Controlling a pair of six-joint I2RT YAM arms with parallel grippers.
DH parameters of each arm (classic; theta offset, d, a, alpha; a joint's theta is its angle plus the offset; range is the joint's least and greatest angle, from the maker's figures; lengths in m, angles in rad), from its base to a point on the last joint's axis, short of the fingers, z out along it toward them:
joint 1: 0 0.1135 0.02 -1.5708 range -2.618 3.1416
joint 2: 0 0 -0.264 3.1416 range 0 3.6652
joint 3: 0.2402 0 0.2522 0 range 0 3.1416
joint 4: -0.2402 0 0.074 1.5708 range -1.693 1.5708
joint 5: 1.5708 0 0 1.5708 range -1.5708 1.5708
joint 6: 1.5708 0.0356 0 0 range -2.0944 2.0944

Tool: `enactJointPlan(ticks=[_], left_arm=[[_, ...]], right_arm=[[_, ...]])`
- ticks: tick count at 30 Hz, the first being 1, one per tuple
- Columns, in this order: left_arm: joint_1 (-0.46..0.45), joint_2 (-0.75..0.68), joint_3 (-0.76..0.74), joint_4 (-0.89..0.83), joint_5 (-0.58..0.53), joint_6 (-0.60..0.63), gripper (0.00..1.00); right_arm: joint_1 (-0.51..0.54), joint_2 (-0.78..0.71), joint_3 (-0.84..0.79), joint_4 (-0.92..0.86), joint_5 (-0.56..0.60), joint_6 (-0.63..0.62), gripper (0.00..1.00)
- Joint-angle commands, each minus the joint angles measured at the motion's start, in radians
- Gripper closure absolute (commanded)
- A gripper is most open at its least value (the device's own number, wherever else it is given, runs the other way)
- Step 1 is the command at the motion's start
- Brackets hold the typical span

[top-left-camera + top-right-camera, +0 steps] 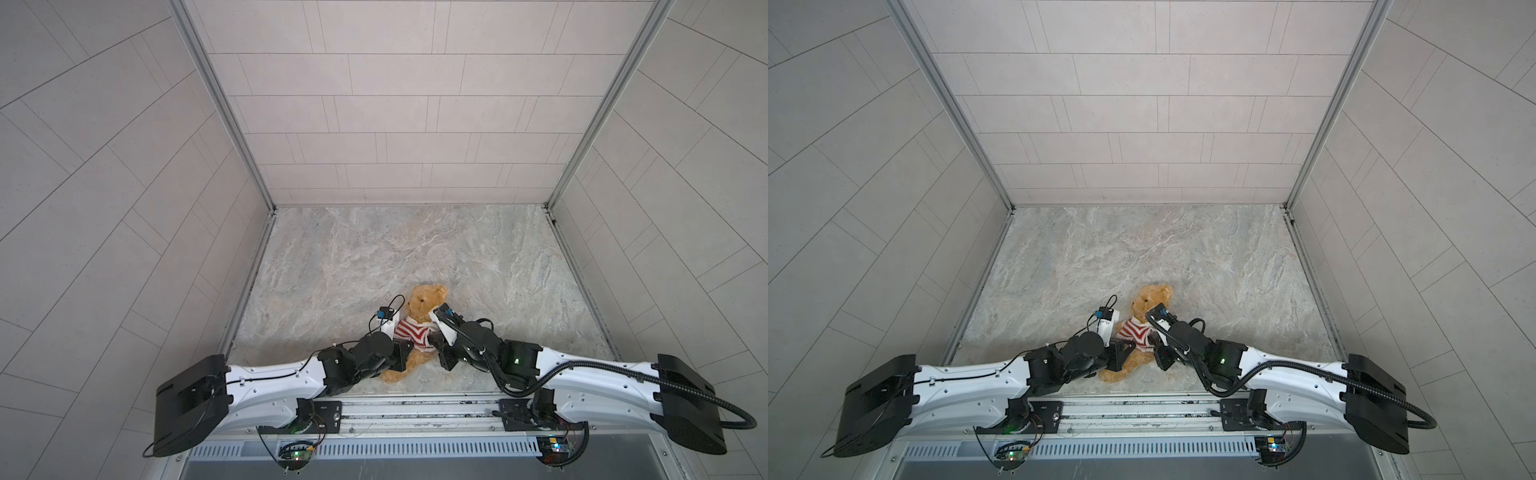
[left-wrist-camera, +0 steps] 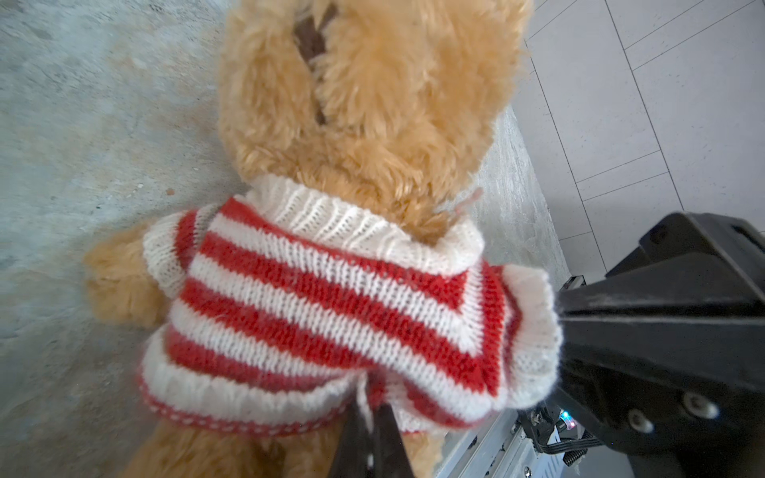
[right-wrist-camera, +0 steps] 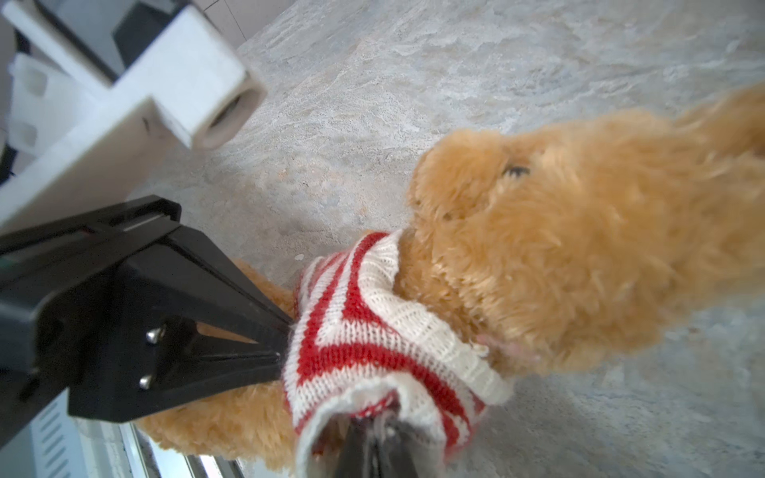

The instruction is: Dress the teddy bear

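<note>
I have one marble-patterned table (image 1: 415, 257) and two arms over it. The left arm (image 1: 270, 376) reaches in from 8 o'clock and the right arm (image 1: 590, 374) from 4 o'clock.

One teddy bear (image 1: 424, 305) lies near the table's 6 o'clock edge, head toward 1 o'clock and legs toward 7. It wears one sweater (image 1: 409, 331), striped red and white, with the collar around its neck. One paw (image 2: 116, 285) is out of a sleeve.

I count two grippers, both closed on knit:
- The left gripper (image 2: 370, 414) has its jaws pinched together on the sweater's bottom hem, at the bear's 7 o'clock side in both top views.
- The right gripper (image 3: 374, 428) is clamped tight on the white edge of the other sleeve, at the bear's 4 o'clock.

In the right wrist view I see one dark eye (image 3: 517, 170).
</note>
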State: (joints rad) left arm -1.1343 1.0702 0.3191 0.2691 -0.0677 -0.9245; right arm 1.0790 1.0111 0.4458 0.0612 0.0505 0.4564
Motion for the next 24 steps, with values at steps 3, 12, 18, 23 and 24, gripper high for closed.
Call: enactJointPlan(ticks=[3, 12, 18, 23, 24], left_arm=[[0.038, -0.025, -0.063, -0.064, -0.015, 0.005, 1.00], [0.059, -0.059, -0.096, -0.077, -0.024, 0.002, 1.00], [0.059, -0.043, -0.079, -0.076, -0.014, 0.016, 1.00], [0.059, -0.030, -0.056, -0.071, 0.008, 0.027, 1.00], [0.059, -0.030, -0.052, -0.071, 0.009, 0.028, 1.00]], right_arm=[[-0.026, -0.097, -0.019, -0.073, 0.075, 0.008, 1.00], [-0.047, -0.205, -0.032, -0.089, -0.080, -0.068, 1.00], [-0.060, -0.223, -0.027, -0.110, -0.113, -0.094, 0.83], [-0.034, -0.224, 0.024, -0.167, -0.098, -0.146, 0.63], [-0.017, -0.228, 0.030, -0.175, -0.083, -0.159, 0.62]])
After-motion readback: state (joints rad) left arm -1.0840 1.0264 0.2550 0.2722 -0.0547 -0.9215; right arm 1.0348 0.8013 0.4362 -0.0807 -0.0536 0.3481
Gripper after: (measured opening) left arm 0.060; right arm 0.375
